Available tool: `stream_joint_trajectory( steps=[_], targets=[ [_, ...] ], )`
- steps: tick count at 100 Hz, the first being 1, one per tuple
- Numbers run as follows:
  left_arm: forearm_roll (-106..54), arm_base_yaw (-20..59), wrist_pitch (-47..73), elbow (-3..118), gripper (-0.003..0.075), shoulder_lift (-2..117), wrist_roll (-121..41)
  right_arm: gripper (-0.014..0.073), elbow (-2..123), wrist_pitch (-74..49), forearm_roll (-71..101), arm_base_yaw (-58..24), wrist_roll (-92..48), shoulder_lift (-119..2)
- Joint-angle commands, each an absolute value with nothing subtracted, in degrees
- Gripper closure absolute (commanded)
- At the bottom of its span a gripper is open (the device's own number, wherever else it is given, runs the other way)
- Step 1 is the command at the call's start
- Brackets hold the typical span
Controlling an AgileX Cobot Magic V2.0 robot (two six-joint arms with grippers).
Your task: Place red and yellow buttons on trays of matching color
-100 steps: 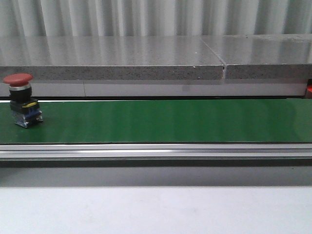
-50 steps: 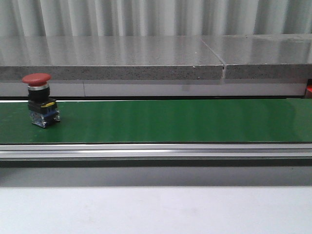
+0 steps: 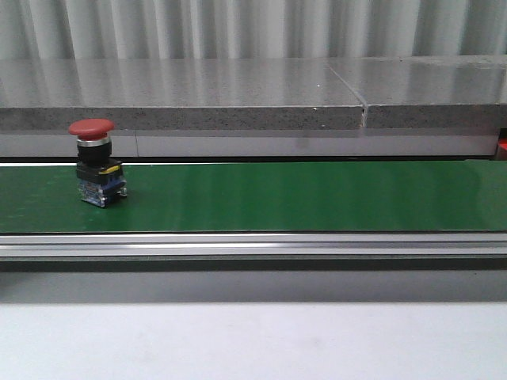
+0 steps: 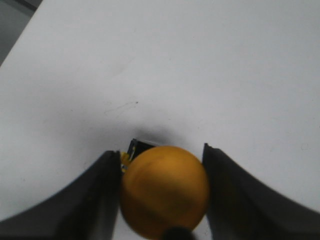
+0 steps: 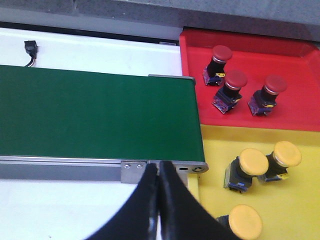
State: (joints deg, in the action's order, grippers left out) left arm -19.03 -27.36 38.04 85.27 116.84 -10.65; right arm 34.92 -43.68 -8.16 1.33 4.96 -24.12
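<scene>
One red button (image 3: 98, 161) has travelled toward 3 o'clock along the green belt (image 3: 301, 196); pickup nears. Left gripper (image 4: 159, 200) clenches a yellow button (image 4: 165, 190) over the counter (image 4: 175, 65); right gripper (image 5: 159, 200) is clenched empty.

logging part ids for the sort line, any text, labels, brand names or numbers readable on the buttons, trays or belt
No readable text in any view.
Red button on the green belt: no legible marking on its base.
Yellow button in the left gripper: plain cap, blurred.
Red tray and yellow tray: the buttons in them are too small to show any print.
</scene>
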Motion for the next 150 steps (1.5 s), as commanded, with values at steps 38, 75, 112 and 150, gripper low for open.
stream_joint_trajectory(
  steps=[38, 75, 112, 150],
  targets=[
    [-22.3, -25.75, 38.28, 87.08, 0.074, 107.43, -9.97, 0.0664, 36.14, -39.83, -8.73, 1.16, 4.6, -24.31],
    [-20.75, -17.43, 45.0, 85.4, 0.074, 92.3, -11.72, 0.0664, 36.14, -39.83, -8.73, 1.16, 4.6, -24.31],
    [-20.75, -12.48, 44.99, 72.76, 0.074, 82.46, -12.89, 0.0664, 36.14, -39.83, -8.73, 1.16, 4.6, -24.31],
    [-20.99, -12.36, 38.24, 64.11, 0.074, 82.7, -12.89, 0.0664, 36.14, -39.83, -8.73, 1.16, 4.6, -24.31]
  ],
)
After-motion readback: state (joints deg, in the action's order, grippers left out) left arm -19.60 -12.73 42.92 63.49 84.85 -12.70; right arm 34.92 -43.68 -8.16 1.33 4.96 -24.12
